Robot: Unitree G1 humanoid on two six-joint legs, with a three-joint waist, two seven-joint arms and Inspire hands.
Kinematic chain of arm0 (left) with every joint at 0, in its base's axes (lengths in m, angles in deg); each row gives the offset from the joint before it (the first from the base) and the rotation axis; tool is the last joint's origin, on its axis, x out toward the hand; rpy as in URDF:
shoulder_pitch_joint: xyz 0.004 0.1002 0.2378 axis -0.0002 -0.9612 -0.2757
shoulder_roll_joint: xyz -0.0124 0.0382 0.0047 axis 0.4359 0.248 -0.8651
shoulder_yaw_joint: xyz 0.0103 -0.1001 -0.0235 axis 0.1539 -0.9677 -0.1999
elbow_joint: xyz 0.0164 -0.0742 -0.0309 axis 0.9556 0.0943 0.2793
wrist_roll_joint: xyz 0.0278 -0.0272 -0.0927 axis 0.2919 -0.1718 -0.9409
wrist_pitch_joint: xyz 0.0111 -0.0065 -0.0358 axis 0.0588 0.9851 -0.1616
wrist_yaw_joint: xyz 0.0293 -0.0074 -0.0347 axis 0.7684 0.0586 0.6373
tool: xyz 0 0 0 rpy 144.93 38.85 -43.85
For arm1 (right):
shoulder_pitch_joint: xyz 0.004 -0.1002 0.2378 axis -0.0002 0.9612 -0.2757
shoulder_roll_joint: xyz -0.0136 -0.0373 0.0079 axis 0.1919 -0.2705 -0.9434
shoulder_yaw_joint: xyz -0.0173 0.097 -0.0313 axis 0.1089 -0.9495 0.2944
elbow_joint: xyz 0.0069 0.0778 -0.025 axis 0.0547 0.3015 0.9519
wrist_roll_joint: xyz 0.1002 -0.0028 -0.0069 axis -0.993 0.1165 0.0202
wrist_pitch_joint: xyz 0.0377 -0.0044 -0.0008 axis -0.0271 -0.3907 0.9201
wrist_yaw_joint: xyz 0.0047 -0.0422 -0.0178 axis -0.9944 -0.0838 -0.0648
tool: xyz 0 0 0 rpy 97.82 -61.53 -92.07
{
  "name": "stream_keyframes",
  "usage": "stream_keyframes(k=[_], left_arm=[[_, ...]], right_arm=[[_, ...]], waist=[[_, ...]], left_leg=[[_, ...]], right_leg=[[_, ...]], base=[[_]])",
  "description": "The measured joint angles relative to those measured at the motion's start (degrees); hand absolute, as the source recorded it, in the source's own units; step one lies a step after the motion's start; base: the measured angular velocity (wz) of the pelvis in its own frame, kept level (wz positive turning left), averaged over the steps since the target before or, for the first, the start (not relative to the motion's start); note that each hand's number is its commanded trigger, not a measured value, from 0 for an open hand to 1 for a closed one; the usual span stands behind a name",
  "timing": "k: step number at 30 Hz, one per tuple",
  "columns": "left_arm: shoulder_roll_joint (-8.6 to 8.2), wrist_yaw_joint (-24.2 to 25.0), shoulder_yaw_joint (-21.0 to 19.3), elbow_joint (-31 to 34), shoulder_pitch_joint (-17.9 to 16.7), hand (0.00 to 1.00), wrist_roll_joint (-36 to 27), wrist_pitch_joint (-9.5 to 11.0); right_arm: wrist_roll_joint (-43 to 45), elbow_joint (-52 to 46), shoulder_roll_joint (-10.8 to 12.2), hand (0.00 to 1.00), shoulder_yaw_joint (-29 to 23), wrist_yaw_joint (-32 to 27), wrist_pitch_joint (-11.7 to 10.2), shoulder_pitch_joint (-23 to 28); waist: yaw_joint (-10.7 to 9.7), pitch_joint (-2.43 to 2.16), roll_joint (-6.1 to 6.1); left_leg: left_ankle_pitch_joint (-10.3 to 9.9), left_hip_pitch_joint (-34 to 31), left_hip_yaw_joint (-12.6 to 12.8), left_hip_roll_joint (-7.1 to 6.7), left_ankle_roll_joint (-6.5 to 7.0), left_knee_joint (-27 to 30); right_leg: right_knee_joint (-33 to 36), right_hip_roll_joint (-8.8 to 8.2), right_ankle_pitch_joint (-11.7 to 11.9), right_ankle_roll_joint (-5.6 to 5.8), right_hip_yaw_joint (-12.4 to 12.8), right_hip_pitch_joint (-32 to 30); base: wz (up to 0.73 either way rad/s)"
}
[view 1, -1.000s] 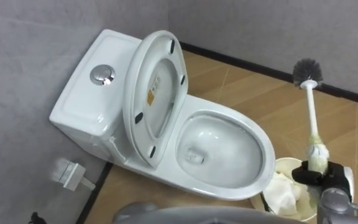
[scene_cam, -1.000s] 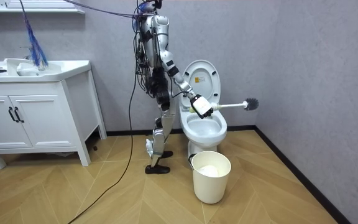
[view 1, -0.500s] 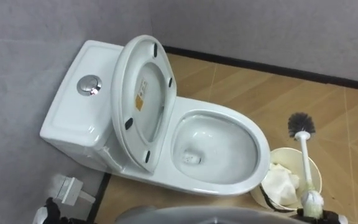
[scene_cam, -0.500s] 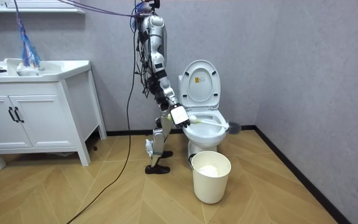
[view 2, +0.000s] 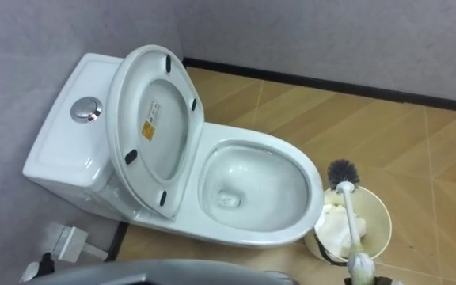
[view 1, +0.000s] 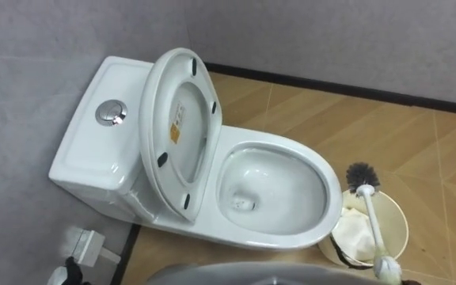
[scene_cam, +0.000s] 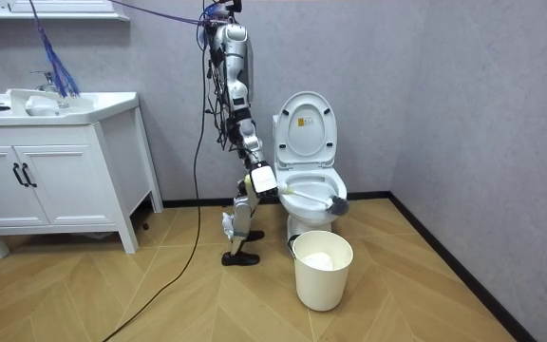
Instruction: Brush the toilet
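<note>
The white toilet (view 1: 271,190) stands against the grey wall with its lid and seat (view 1: 176,131) raised and the bowl open. I stand beside it, on the room view's left. My right hand (scene_cam: 260,180) hangs low by the bowl's front, shut on the white handle of the toilet brush (view 1: 370,218). Its dark bristle head (view 1: 361,176) points away from me, just past the bowl's rim and above the bin. A dark part of my left hand (view 1: 68,271) shows at the bottom left edge.
A cream waste bin (view 1: 398,229) with white paper in it stands on the wood floor at the toilet's front. A white fitting (view 1: 93,241) sits low on the wall by the tank. A white vanity (scene_cam: 55,171) stands further off.
My right arm has dropped from holding the brush out level over the bowl to hanging low. The brush head has sunk to the bowl's front rim. The eye views shifted.
</note>
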Motion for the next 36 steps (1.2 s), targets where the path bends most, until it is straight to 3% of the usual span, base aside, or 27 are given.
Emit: stream_keyframes(k=[4, 12, 17, 18, 19, 28, 36], left_arm=[[-0.81, 0.84, 0.00, 0.00, 0.46, 0.00, 0.01, -1.14], [-0.80, 1.12, 0.00, 0.01, 0.22, 0.00, 0.13, -1.79], [-0.80, 1.24, 0.00, -0.16, -0.33, 0.00, 0.33, -2.02], [-0.81, 1.50, -0.01, -0.49, -0.39, 0.00, 0.45, -2.02], [-0.84, 1.77, -0.01, -0.68, -0.33, 0.00, 0.94, -2.00], [-0.99, 2.29, -1.92, -2.20, -0.16, 0.00, 1.55, -2.08], [-1.50, 3.47, -2.09, -2.24, -0.28, 0.00, 1.55, -3.30]], right_arm=[[-4.42, 0.01, 0.18, 1.00, 0.00, 0.00, 0.45, -0.48], [-13.77, 1.29, 0.29, 1.00, -0.09, 0.60, 0.72, -2.14], [-18.15, 2.29, 1.90, 1.00, -1.53, 1.47, 0.69, -2.12], [-18.65, 2.33, 2.20, 0.70, -2.09, 2.11, 0.67, -2.07], [-18.83, 2.64, 2.31, 0.00, -2.42, 2.78, 0.67, -1.89], [-22.66, 5.22, 2.43, 0.00, -4.63, 5.30, 0.80, -1.62], [-26.76, 6.78, 2.44, 0.00, -4.56, 8.68, 2.48, -1.69]], waist=[[0.24, 0.01, 0.02], [-0.02, -0.01, 0.32], [-1.09, -0.01, 0.35], [-1.10, -0.01, 0.40], [-1.15, 0.01, 0.45], [-2.49, 0.13, 0.71], [-2.29, -0.18, 1.31]], left_leg=[[-0.03, -0.01, 0.04, -0.01, 0.03, 0.19], [-0.15, -0.14, 0.17, -0.03, 0.03, 0.41], [-0.27, -0.04, 0.11, 0.10, -0.12, 0.36], [-0.29, -0.02, 0.13, 0.14, -0.15, 0.35], [-0.33, -0.02, 0.13, 0.17, -0.20, 0.40], [-0.62, -0.14, 0.30, 0.59, -0.40, 0.82], [-0.60, 0.02, 1.14, 0.68, -0.39, 0.89]], right_leg=[[-0.34, -0.03, -0.04, 0.06, 0.01, -0.03], [-1.07, 0.10, -0.04, 0.08, 0.33, 0.14], [-0.97, 0.19, 0.01, 0.00, 0.16, 0.40], [-0.95, 0.23, 0.04, -0.04, 0.19, 0.42], [-0.96, 0.25, 0.06, -0.09, 0.19, 0.42], [-0.20, 0.36, 0.14, -0.23, 0.33, 0.17], [-0.64, 0.12, 0.03, -0.30, 1.01, -0.03]], base=[[0.00], [0.00], [0.00], [0.00], [0.00], [-0.01], [-0.05]])
